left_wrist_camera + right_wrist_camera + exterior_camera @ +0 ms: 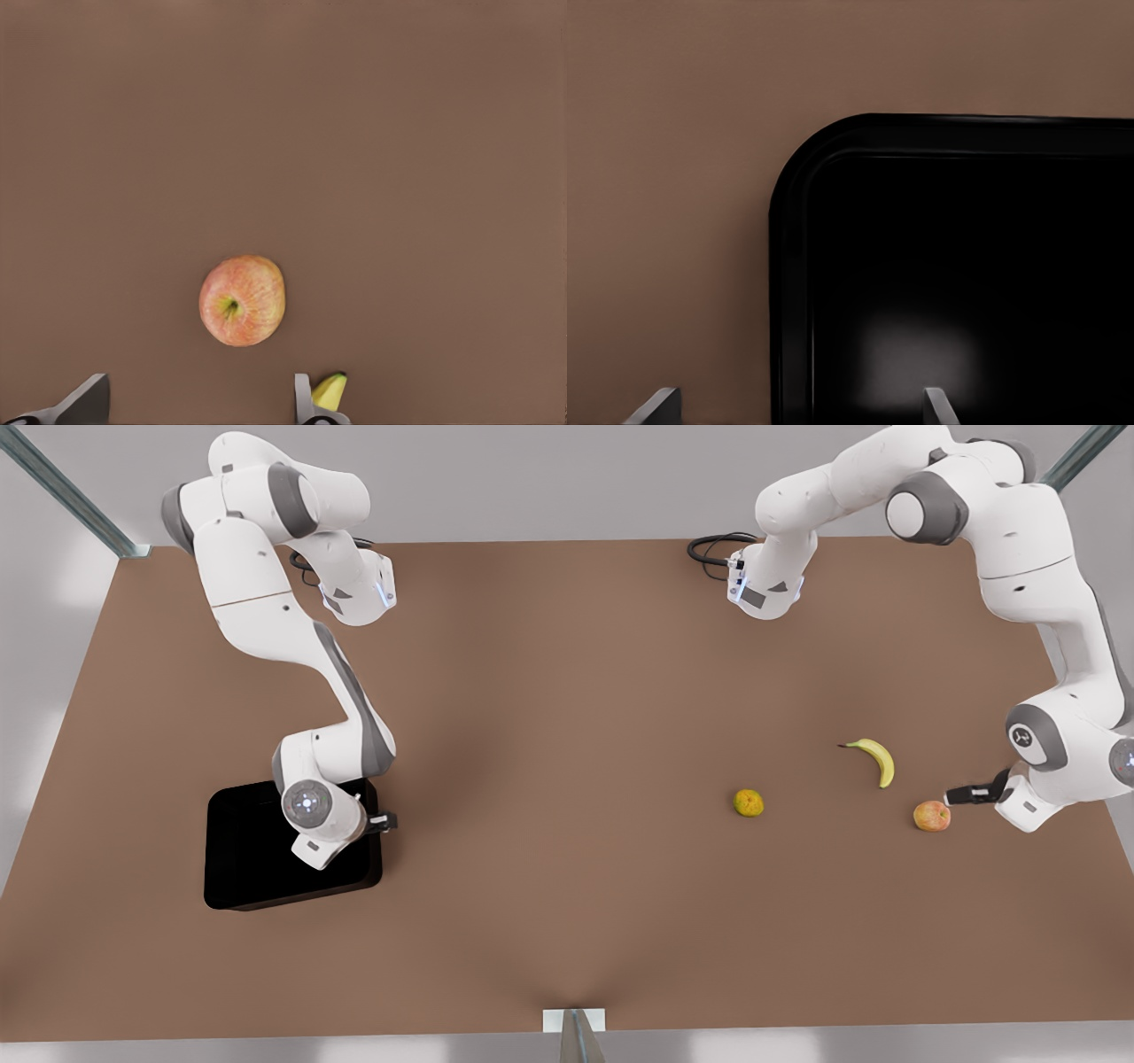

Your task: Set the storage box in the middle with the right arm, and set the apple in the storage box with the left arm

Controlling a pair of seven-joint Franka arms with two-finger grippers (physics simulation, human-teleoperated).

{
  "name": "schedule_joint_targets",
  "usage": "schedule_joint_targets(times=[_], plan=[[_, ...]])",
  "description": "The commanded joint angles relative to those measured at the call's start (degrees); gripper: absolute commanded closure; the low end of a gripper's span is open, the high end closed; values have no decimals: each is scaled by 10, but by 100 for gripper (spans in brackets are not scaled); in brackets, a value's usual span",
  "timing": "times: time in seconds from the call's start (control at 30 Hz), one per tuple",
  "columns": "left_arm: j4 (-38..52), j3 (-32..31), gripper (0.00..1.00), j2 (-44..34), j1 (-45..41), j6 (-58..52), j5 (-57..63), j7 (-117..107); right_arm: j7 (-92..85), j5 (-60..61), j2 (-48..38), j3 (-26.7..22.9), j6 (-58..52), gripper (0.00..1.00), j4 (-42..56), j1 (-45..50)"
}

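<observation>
The black storage box (241, 864) lies on the brown table at the front view's left. My right gripper (383, 823) hovers over the box's right edge, open; in the right wrist view its fingertips (932, 405) straddle the box's rim (787, 266) near a rounded corner. The reddish-pink apple (931, 816) rests on the table at the front view's right. My left gripper (960, 795) is low, just right of the apple, and open. In the left wrist view the apple (242, 300) lies a little ahead of the fingertips (87, 403), not between them.
A yellow banana (875, 759) lies just behind the apple, and its tip (330, 390) shows beside one left finger. A yellow-orange citrus fruit (749, 802) sits left of the apple. Bare brown table (549, 779) spans the middle. Black cables (713, 549) lie at the back.
</observation>
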Motion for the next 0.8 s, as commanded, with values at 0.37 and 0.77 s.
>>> schedule_joint_targets(times=[0.37,0.77], plan=[[22,1,0,57,-4,58,-49,42,0,1,9,0,-2,79,3,3],[-15,1,0,57,-3,74,-60,38,0,4,-21,-1,-1,79,5,17]])
